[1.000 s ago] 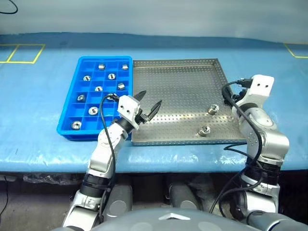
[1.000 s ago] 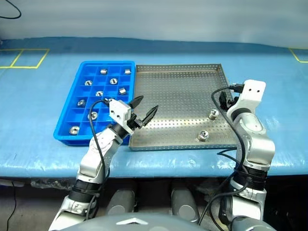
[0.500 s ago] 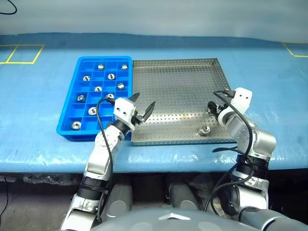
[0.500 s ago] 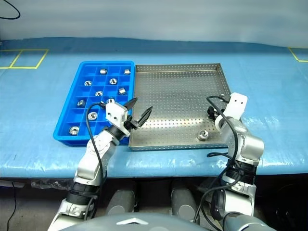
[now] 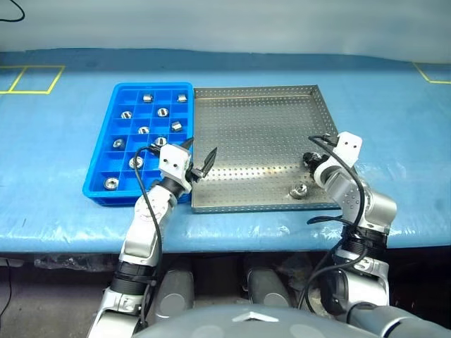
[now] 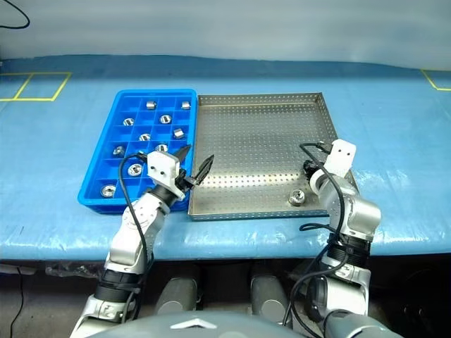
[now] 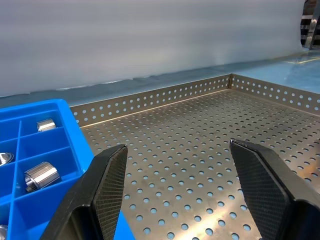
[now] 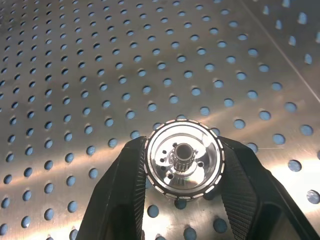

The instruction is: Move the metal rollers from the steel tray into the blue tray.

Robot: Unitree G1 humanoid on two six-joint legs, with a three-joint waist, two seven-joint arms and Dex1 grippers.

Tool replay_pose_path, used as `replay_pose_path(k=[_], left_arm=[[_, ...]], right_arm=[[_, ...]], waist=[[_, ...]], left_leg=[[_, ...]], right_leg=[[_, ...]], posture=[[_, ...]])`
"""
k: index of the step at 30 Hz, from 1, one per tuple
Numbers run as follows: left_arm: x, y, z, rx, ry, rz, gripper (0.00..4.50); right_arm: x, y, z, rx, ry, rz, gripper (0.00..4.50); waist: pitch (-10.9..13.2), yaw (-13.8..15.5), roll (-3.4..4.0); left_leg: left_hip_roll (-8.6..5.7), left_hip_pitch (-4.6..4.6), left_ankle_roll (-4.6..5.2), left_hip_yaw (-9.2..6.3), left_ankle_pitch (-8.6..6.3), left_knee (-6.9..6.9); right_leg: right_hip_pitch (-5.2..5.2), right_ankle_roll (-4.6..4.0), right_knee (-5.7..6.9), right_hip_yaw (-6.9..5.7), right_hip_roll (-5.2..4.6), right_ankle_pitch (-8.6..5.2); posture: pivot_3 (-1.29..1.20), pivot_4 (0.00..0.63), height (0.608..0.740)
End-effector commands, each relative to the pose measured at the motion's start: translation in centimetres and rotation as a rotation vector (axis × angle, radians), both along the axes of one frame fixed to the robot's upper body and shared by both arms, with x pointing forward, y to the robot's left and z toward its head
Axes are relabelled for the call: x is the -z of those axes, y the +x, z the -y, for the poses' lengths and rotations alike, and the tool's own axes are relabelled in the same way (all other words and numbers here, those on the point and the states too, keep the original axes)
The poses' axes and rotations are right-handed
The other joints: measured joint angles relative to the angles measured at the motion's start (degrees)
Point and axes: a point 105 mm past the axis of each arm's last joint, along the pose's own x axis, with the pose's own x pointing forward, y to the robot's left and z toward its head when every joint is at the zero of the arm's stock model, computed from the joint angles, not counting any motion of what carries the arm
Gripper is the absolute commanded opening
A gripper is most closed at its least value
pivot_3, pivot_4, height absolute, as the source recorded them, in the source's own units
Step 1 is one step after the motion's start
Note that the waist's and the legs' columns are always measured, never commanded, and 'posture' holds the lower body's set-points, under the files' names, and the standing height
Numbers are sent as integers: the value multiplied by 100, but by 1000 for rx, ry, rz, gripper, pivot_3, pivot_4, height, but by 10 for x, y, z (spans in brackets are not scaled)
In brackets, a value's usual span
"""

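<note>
The steel tray (image 5: 254, 134) lies in the middle of the blue-covered table. My right gripper (image 5: 308, 158) is down at its right side. In the right wrist view its fingers (image 8: 131, 172) press against both sides of a shiny metal roller (image 8: 182, 159) resting on the perforated sheet. Another roller (image 5: 299, 189) lies loose near the tray's front rim. The blue tray (image 5: 99, 169) sits to the left, with several rollers (image 5: 161, 111) in its compartments. Over the seam between the two trays, near their front, hovers my left gripper (image 5: 199, 155), open and empty.
Yellow tape marks (image 5: 32, 77) lie on the table cover at the far left. The table's front edge (image 5: 232, 236) runs just in front of both trays. A black cable (image 5: 325, 141) loops off the right wrist.
My right gripper has come down onto the roller near the steel tray's right edge and closed around it. The left gripper has drifted left, staying open.
</note>
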Motion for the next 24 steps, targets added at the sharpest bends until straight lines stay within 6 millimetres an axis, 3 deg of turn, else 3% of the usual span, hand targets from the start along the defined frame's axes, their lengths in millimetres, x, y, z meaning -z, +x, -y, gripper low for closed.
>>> replay_pose_path(k=[1,5,10,24], left_arm=[[-27,-7,-3,8,-42,91,3612],[-33,-16,-6,13,-54,105,3612],[-26,-32,-15,-20,-67,87,3612],[-13,-58,-40,-152,-57,38,3612]], right_arm=[[-48,16,-26,-110,-37,228,1717],[-80,27,-76,-336,-49,379,1717],[-96,19,-132,-659,-22,482,1717],[-90,-2,-184,-1089,-73,504,1717]], waist=[[0,-4,0],[3,19,2],[3,275,1],[6,1071,-4]], left_leg=[[0,-1,0,2,0,-1],[3,2,0,0,0,-5],[4,3,1,-8,0,-16],[5,-4,2,-9,-2,-12]], right_leg=[[-2,1,0,2,1,0],[-3,3,3,1,4,2],[-2,-2,0,-10,5,-1],[-8,-41,-7,-19,2,-25]], posture=[[213,150,740],[291,150,740],[359,150,740],[506,150,740]])
